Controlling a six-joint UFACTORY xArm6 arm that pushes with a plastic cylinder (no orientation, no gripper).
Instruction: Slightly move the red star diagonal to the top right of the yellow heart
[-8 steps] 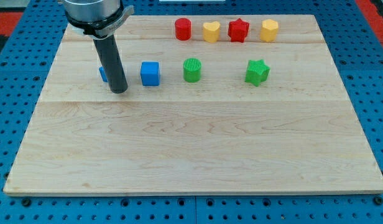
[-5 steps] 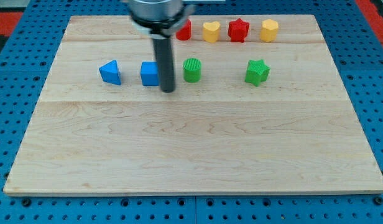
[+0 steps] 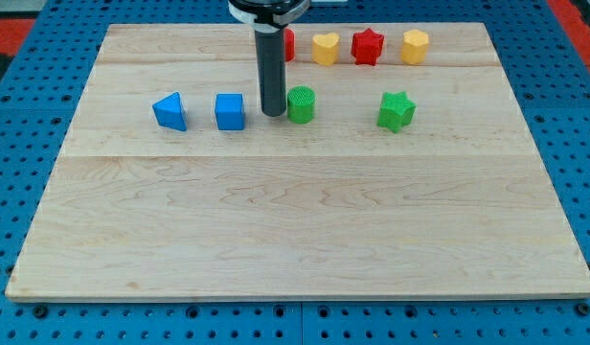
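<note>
My tip (image 3: 273, 114) rests on the pale wooden bench (image 3: 295, 220), just left of the green cylinder (image 3: 301, 104); no hand shows. The red star (image 3: 368, 46) sits just right of the yellow heart (image 3: 325, 47), along the view's top edge, on the same bench.

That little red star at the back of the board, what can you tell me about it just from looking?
The red star is a small, chunky block with blunt points, plain matt red, plastic by its look. It sits flat on the wooden board near the view's top edge, in a row of four, between the yellow heart on the view's left and a yellow block on the view's right. Gaps show on both sides, so nothing touches it. My tip is well away, beside the green cylinder.
</note>
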